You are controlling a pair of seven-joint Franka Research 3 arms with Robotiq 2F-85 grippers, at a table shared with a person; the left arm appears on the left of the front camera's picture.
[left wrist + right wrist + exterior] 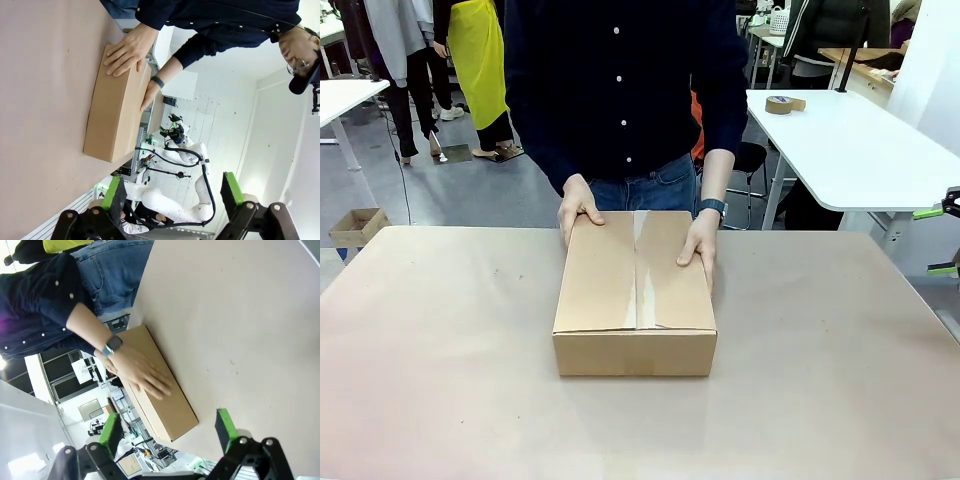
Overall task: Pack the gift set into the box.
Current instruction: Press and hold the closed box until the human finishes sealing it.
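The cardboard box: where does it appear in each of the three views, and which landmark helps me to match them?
Front view: the box is at the centre, flaps closed.
Left wrist view: the box is left of centre, running top to bottom.
Right wrist view: the box is at lower centre, slanted.
Shared landmark: the person's watch, right beside the box in every view.

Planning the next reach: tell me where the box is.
Front view: the box sits closed mid-table, toward the far edge, the person's hands on its top.
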